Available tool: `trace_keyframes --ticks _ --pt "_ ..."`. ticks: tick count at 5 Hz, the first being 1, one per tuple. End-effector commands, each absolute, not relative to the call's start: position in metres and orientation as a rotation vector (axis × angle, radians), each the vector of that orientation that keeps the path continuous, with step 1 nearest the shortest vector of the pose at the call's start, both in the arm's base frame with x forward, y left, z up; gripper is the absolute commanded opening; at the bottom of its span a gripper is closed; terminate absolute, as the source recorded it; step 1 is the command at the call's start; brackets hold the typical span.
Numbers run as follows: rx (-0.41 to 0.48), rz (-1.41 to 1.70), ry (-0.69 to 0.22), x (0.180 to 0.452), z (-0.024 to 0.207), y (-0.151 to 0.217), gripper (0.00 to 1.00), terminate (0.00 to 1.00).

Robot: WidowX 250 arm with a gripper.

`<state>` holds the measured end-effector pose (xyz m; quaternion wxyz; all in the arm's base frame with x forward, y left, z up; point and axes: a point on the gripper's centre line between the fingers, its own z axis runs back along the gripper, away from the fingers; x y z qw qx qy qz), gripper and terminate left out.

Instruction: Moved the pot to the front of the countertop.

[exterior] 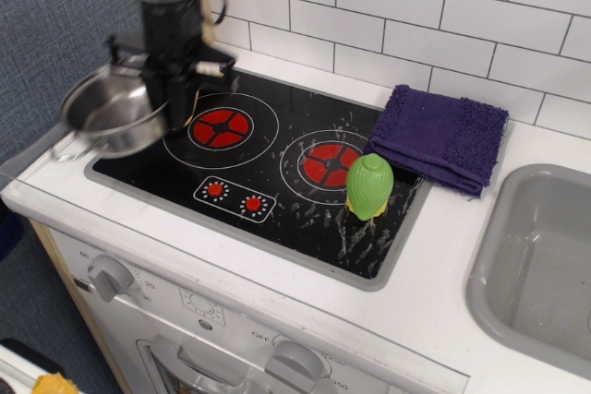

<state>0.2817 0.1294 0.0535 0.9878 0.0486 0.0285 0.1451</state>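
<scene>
The shiny steel pot [113,114] hangs tilted in the air over the left edge of the white countertop [434,256], left of the black hob. My gripper [172,97] is shut on the pot's right rim and holds it up; the black arm comes down from the top of the view. One wire loop handle sticks out at the pot's lower left. The fingertips are partly hidden behind the pot and the arm.
The black hob [268,173] has two red rings. A green lemon-shaped toy [369,185] stands on its right side. A purple towel [441,136] lies behind it. The grey sink [540,265] is at the right. A bit of a yellow brush [191,117] shows behind the arm.
</scene>
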Motion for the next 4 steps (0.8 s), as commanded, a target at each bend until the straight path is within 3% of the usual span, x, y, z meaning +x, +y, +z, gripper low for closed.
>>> trace_keyframes --ticks 1,4 --pt "0.137 0.366 0.084 0.267 0.041 0.148 0.00 0.00" --pt "0.182 0.314 0.093 0.268 0.027 0.128 0.00 0.00"
